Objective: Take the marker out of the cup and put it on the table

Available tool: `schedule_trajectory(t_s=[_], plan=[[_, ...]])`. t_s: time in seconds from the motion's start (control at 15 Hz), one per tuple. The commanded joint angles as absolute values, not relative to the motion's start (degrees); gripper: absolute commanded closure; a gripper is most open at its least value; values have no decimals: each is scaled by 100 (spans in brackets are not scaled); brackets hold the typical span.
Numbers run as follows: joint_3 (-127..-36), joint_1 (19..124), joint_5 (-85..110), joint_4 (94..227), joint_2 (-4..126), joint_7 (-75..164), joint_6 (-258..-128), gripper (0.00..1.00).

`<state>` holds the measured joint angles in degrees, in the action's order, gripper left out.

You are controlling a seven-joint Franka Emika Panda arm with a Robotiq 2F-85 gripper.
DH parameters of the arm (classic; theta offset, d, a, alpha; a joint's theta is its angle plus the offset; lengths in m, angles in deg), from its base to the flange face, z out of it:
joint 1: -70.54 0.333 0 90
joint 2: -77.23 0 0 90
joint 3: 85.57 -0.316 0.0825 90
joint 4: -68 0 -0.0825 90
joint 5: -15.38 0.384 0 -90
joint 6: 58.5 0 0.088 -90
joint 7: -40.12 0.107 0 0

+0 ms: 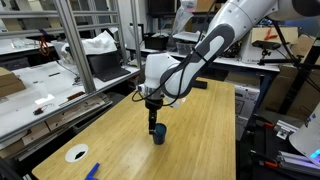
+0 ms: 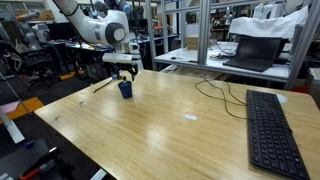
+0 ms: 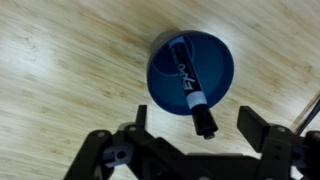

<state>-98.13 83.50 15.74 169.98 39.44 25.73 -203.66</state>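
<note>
The small dark blue cup stands upright on the light wood-grain table. The marker, dark with a paler band, leans in the cup with its dark end sticking out over the rim. My gripper is open, by the cup's rim, with one finger on each side of the marker's end and not touching it. Both exterior views show the gripper by the rim of the cup on the table.
A flat white disc with a dark centre and a bright blue flat piece lie near one table end. A black keyboard, a cable and a tiny white speck lie toward the other. White-topped workbenches surround the table.
</note>
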Motion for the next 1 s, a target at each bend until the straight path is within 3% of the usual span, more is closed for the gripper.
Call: schedule_trajectory(t_s=[0.0,0.47,0.6,0.93], plan=[[-9846,8323,1468,16739,3798,2603,-20196,40],[-9818,8352,1440,16666,3762,2653,-20193,92],[-9811,8364,1428,16681,3792,2667,-20209,100],[-9757,8429,1317,16727,3932,2733,-20248,95]])
